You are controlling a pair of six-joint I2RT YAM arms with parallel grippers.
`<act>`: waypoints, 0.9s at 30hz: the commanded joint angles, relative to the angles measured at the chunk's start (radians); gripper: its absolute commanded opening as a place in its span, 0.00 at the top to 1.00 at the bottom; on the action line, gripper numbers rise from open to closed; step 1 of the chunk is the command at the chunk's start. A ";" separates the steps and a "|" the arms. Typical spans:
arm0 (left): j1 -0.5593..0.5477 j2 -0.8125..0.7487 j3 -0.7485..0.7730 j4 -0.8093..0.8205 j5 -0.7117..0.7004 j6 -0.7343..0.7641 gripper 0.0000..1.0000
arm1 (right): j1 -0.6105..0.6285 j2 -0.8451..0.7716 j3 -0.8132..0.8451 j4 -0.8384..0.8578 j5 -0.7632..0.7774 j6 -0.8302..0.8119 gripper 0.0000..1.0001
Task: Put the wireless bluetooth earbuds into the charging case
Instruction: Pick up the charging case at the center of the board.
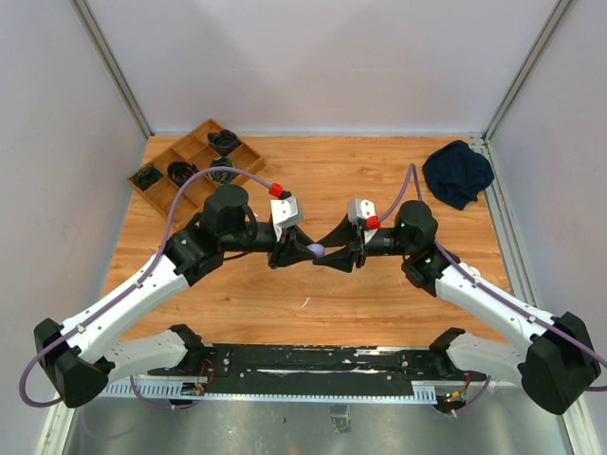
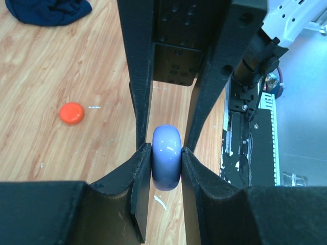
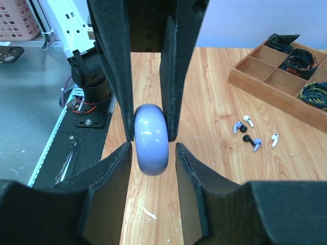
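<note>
A round lavender charging case hangs above the middle of the table, between both grippers. My left gripper is shut on it; in the left wrist view its fingertips press both flat sides of the case. My right gripper is open; its jaws stand either side of the case with small gaps. Several tiny earbuds, white, lavender and black-tipped, lie loose on the wood near the tray. They are hidden in the top view.
A wooden compartment tray with dark coiled items stands at the back left and shows in the right wrist view. A dark blue cloth lies at the back right. A small orange round case lies on the table.
</note>
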 commanded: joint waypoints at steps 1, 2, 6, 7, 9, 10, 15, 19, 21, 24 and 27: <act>-0.004 -0.030 -0.015 0.075 0.029 0.004 0.70 | -0.028 0.021 -0.014 0.096 -0.057 0.056 0.60; -0.004 -0.032 -0.018 0.081 0.030 0.002 0.70 | -0.028 0.024 -0.019 0.101 -0.056 0.057 0.60; -0.004 -0.041 -0.031 0.097 0.035 -0.004 0.70 | -0.034 0.035 -0.038 0.145 -0.049 0.080 0.62; -0.004 -0.043 -0.032 0.100 0.034 -0.006 0.71 | -0.037 0.037 -0.041 0.161 -0.053 0.091 0.62; -0.004 -0.043 -0.035 0.103 0.036 -0.009 0.71 | -0.039 0.040 -0.043 0.187 -0.062 0.112 0.63; -0.004 -0.043 -0.038 0.108 0.037 -0.009 0.71 | -0.039 0.040 -0.043 0.195 -0.067 0.120 0.63; -0.004 -0.043 -0.047 0.131 0.031 -0.024 0.71 | -0.039 0.043 -0.044 0.224 -0.087 0.142 0.67; -0.004 -0.051 -0.057 0.157 0.027 -0.038 0.71 | -0.039 0.050 -0.047 0.231 -0.086 0.147 0.71; -0.004 -0.060 -0.064 0.173 0.024 -0.043 0.71 | -0.038 0.052 -0.050 0.237 -0.086 0.152 0.73; -0.004 -0.074 -0.080 0.192 0.020 -0.049 0.71 | -0.039 0.057 -0.057 0.262 -0.085 0.171 0.76; -0.004 -0.083 -0.086 0.200 0.018 -0.051 0.71 | -0.039 0.060 -0.064 0.276 -0.082 0.180 0.80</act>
